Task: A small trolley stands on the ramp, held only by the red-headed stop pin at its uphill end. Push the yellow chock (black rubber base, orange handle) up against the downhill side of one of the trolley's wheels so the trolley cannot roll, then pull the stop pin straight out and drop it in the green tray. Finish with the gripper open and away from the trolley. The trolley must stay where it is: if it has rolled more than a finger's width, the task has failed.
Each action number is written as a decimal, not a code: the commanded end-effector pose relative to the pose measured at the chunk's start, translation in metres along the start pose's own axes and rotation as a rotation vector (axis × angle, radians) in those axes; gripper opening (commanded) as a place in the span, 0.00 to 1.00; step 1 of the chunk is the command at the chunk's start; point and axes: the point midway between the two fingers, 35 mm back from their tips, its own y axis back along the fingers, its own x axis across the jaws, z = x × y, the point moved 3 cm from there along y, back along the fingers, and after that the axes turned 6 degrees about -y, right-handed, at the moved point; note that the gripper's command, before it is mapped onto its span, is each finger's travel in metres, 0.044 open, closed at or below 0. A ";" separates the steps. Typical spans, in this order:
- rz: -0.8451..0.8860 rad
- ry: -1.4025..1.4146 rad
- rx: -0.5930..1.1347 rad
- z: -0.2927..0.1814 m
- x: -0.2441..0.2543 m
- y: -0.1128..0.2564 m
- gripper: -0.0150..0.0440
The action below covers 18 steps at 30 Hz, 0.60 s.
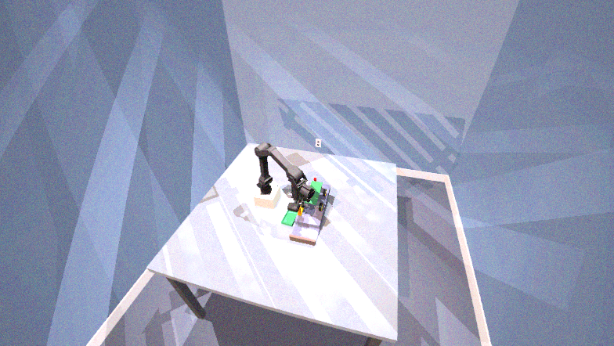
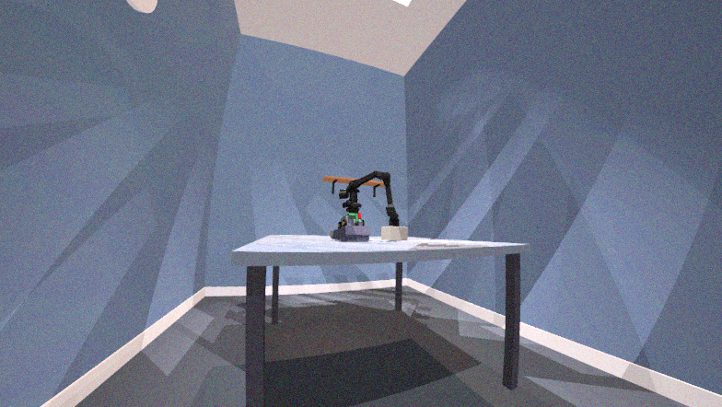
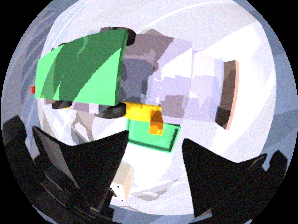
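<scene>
The trolley with its green top stands on the grey ramp. The red-headed stop pin stands at its uphill end. The yellow chock lies at the ramp's near side, its end at the downhill side of the near downhill wheel; touching or a small gap, I cannot tell. Its orange handle sticks out toward my fingers. My gripper is open, one fingertip on each side of the handle, touching neither side in the wrist view. The black base is not clear.
The green tray lies beside the ramp, under the handle in the wrist view. The arm's pale base block stands on the tray's side away from the ramp. The ramp's low end has a brown-red edge.
</scene>
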 end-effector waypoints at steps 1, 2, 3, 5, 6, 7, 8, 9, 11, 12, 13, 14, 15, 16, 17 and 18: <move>-0.013 -0.099 -0.052 0.001 0.000 0.015 0.58; -0.014 -0.144 -0.070 0.001 0.001 0.021 0.58; -0.008 -0.178 -0.073 0.003 0.005 0.021 0.58; 0.006 -0.244 -0.074 0.007 0.015 0.022 0.58; 0.013 -0.277 -0.074 0.009 0.020 0.022 0.58; 0.020 -0.309 -0.074 0.011 0.025 0.023 0.58; 0.027 -0.343 -0.073 0.012 0.030 0.023 0.58; 0.034 -0.377 -0.072 0.014 0.035 0.023 0.58; 0.048 -0.444 -0.069 0.017 0.045 0.024 0.58; 0.055 -0.478 -0.067 0.019 0.051 0.024 0.58; 0.062 -0.512 -0.064 0.020 0.056 0.025 0.58; 0.069 -0.546 -0.061 0.021 0.061 0.025 0.58; 0.075 -0.579 -0.058 0.022 0.067 0.025 0.58; 0.082 -0.613 -0.054 0.023 0.072 0.025 0.58; 0.088 -0.647 -0.050 0.024 0.078 0.026 0.58; 0.095 -0.680 -0.045 0.025 0.083 0.026 0.58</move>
